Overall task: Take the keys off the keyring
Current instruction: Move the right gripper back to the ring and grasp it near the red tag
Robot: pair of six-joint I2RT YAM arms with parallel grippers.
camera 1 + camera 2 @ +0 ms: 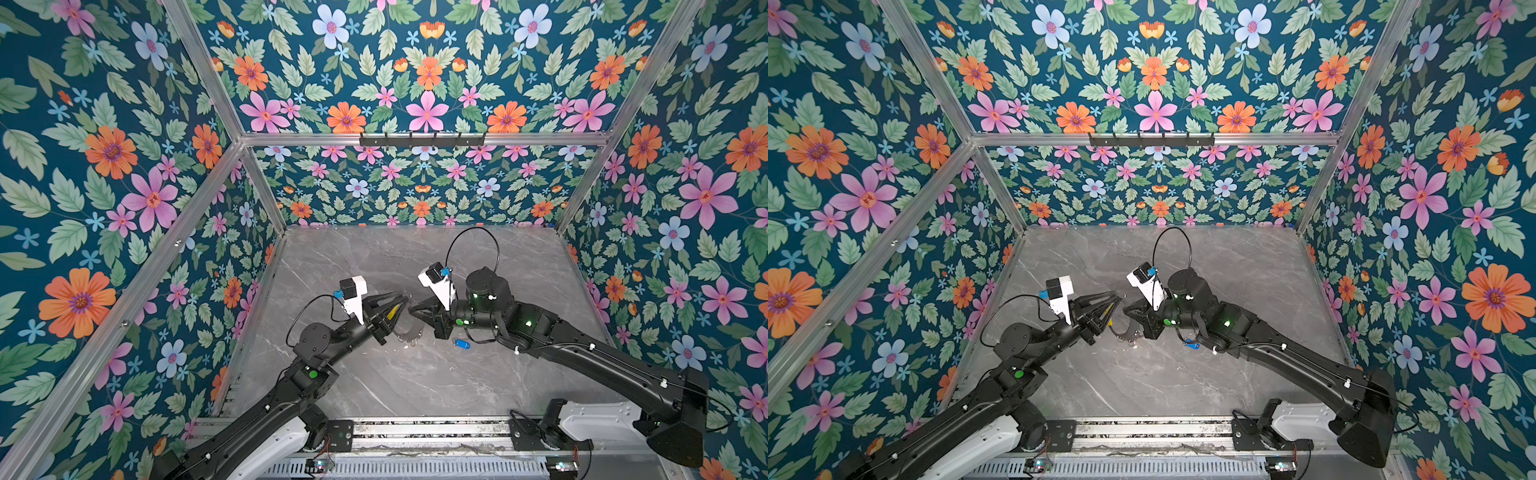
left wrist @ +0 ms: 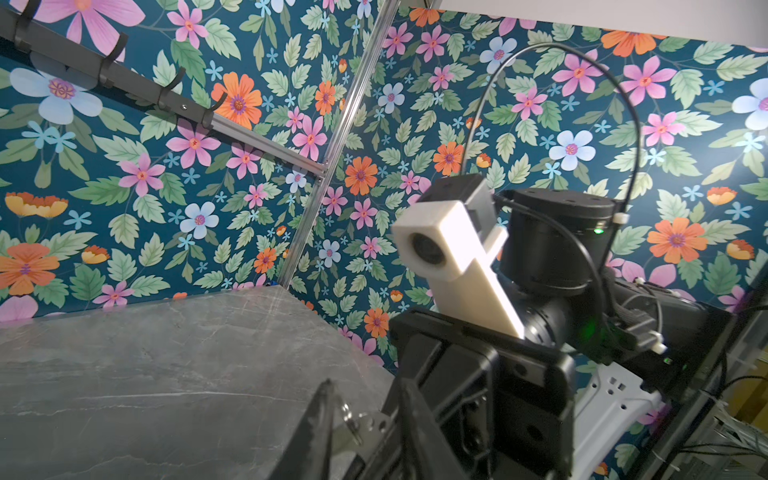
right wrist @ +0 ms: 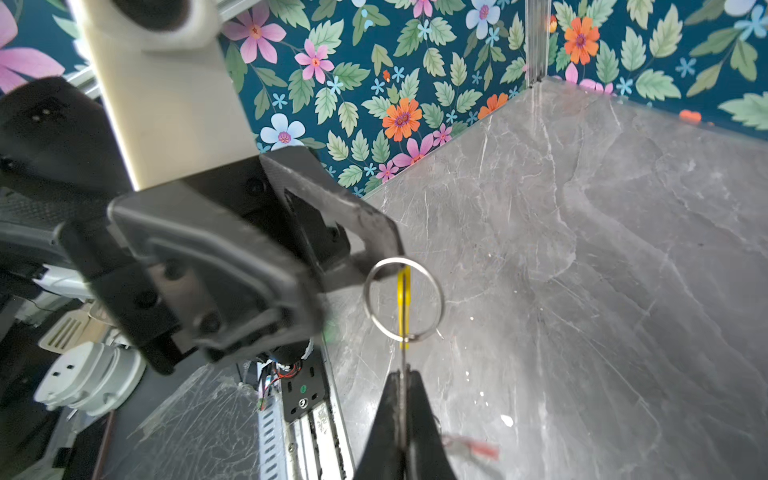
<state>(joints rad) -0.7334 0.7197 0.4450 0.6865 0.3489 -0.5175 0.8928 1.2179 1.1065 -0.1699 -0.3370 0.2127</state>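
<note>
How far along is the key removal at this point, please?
Done: the blue-tagged key lies loose on the table, off the keyring. In hand: the right gripper is shut on the keyring, and the left gripper reaches it from the opposite side. Left: the red-tagged key, only a blur near the right gripper, probably not off yet.

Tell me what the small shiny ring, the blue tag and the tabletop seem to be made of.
Small ring: metal, polished silver, with bright glints along its wire. Blue tag: probably plastic, one solid colour with a smooth sheen. Tabletop: grey with pale veins like marble, faintly glossy; real stone or printed laminate, I cannot tell.
</note>
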